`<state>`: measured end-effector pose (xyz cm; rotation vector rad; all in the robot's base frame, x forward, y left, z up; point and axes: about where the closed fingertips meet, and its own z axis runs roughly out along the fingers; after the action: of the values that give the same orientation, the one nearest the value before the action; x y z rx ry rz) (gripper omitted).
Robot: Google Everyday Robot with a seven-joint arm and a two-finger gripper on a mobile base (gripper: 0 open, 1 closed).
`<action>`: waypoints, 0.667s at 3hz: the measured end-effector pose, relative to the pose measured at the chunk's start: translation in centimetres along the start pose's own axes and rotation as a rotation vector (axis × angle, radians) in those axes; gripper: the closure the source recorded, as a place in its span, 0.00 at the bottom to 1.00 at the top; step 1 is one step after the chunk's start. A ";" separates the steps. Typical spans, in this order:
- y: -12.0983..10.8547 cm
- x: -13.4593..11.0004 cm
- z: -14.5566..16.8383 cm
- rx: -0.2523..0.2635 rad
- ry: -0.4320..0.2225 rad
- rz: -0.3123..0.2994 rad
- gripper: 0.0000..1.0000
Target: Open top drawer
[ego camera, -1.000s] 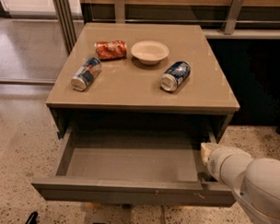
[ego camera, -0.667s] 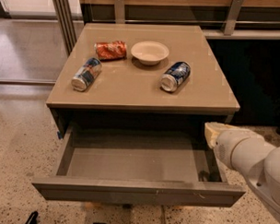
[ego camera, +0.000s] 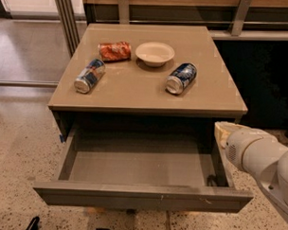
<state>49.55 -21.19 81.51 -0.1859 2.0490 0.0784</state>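
Judging by how things lie, the opening step looks as good as done: the top drawer [ego camera: 141, 196] stands pulled well out from under the counter [ego camera: 135, 95], its scratched front panel low at 6 o'clock of the view and its tray bare inside. The claw [ego camera: 223, 131] sits at about 4 o'clock, just outside the drawer's right wall and below the counter's front right corner, apart from the front panel as far as I can see. Whether it is spread or pressed together I cannot tell, since only a pale tip shows ahead of the white arm [ego camera: 261, 156]. Next move, as I read it: lift clear and away to the right without catching the counter edge or nudging the drawer shut. On the counter: an orange can [ego camera: 115, 51] on its side at 11 o'clock, a pale bowl [ego camera: 155, 53] just beside it at 12, a blue can [ego camera: 181, 78] lying at 1, and a silver-blue can [ego camera: 90, 75] lying at 10. None of these obstructs the drawer, and the overhanging corner is the only snag near the claw.
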 end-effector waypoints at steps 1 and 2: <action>0.0 0.0 0.0 0.000 0.000 0.000 0.35; 0.0 0.0 0.0 0.000 0.000 0.000 0.12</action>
<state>49.55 -21.19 81.51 -0.1859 2.0491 0.0784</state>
